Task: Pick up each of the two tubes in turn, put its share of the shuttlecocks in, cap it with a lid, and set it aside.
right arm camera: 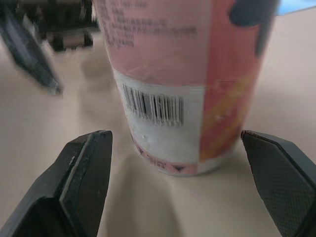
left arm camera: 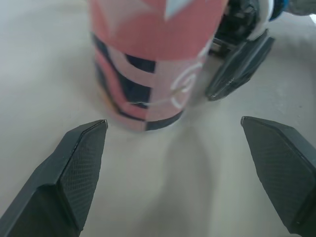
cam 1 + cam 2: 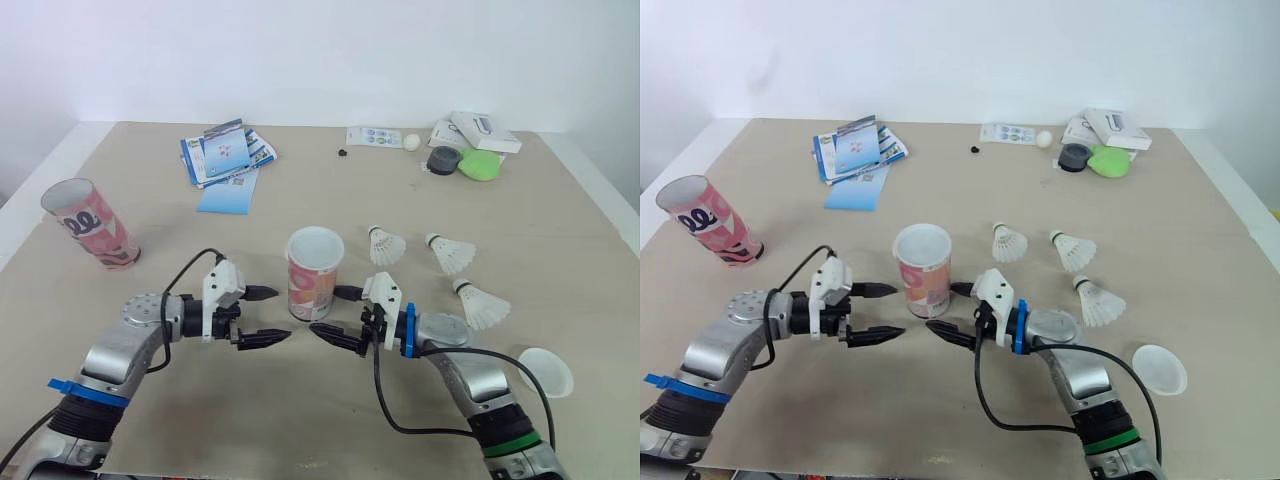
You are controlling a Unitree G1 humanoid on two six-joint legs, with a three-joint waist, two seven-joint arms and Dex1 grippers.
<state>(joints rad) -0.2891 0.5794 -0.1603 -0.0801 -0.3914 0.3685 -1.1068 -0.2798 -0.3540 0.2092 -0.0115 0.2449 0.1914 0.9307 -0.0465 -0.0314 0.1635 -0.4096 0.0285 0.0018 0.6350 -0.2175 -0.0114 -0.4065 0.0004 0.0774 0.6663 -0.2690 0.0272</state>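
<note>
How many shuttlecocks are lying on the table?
3. One shuttlecock lies just right of the middle tube, a second further right, a third nearer the robot. More may be hidden inside the tubes.

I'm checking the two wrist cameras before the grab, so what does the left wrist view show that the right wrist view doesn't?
Left wrist view: the tube's pink and dark checked side with a white swirl, and the right gripper beyond it. Right wrist view: the tube's barcode on a white panel, and the left gripper beyond it. Both: the same tube standing upright on the tan table, framed between open fingers that do not touch it.
</note>
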